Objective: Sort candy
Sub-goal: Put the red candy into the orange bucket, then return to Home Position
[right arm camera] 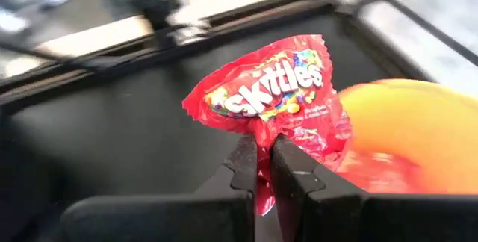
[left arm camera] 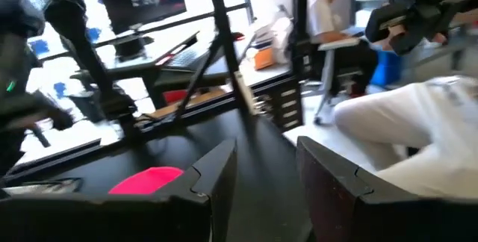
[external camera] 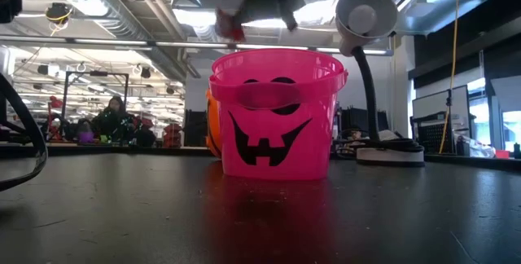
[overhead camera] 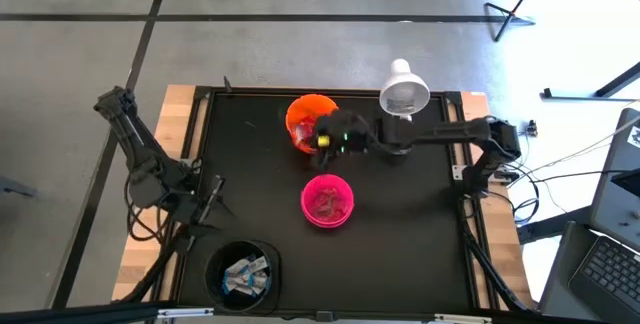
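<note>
item: red skittles pack [right arm camera: 275, 89], pinched by its lower edge btwn the right gripper [right arm camera: 264, 169] fingers, pressed nearly together on the wrapper; body of pack stands clear above fingertips, prob lifted so it can be carried. just beyond the fingers: orange bowl [right arm camera: 414, 134], more red packs inside, likely the drop pt. pink bowl [overhead camera: 328, 202] further off, holds other candy. left gripper [left arm camera: 263, 190] waits w/ fingers spread, holding nothing, near black bowl [overhead camera: 240, 270] of blue-white candy.
</note>
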Motion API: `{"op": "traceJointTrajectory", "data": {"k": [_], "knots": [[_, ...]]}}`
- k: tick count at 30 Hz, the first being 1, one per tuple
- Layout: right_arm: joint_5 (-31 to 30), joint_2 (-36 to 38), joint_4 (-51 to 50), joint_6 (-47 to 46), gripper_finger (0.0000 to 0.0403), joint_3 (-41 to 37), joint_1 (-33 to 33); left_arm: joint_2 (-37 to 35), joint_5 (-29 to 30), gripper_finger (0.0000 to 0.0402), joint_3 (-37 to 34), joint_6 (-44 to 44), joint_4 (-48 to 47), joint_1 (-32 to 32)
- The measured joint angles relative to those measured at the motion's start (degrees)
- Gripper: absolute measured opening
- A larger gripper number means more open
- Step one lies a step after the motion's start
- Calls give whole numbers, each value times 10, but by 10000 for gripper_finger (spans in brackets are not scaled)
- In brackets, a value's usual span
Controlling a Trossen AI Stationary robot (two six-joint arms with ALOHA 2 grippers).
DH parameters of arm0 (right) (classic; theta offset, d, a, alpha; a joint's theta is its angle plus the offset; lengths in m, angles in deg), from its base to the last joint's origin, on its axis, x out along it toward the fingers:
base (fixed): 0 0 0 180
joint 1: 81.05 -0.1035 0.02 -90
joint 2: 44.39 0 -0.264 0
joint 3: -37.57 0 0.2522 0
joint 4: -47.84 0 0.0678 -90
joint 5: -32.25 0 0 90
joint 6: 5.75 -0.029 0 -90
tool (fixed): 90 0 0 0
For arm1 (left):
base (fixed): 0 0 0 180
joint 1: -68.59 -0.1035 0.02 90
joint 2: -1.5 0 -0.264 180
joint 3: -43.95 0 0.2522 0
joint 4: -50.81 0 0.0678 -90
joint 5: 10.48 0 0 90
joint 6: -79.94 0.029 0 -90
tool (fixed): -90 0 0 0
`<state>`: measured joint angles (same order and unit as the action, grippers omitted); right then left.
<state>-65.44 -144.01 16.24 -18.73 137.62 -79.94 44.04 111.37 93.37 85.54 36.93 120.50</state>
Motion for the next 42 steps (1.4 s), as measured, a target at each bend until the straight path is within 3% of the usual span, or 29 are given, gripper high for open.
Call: {"op": "traceJointTrajectory", "data": {"k": [7, 12, 15, 22, 26, 33, 38, 42], "knots": [[-2, 0, 14, -37, 21, -46, 96, 16, 20, 131, 0, 10, 1, -19], [1, 0, 14, -74, 28, -55, 130, 17, 20, 131, 0, 13, -1, -30], [2, 0, 15, -65, 58, -55, 133, 17, 20, 131, 0, 21, -3, -36], [-1, 0, 14, -68, 170, -55, 131, 17, 20, 131, 0, 21, -2, -51], [21, 13, 9, -69, 199, -55, 129, 17, 20, 131, 0, 13, 4, -71], [2, 99, -1, 12, 164, -55, 60, -12, 14, 131, 0, 39, 2, -107], [-46, 174, -41, 48, 129, -59, 3, -67, -41, 131, 0, 57, -1, -133], [-57, 249, 15, 48, 110, -136, -32, -120, -44, 131, -6, 69, -7, -147]]}}
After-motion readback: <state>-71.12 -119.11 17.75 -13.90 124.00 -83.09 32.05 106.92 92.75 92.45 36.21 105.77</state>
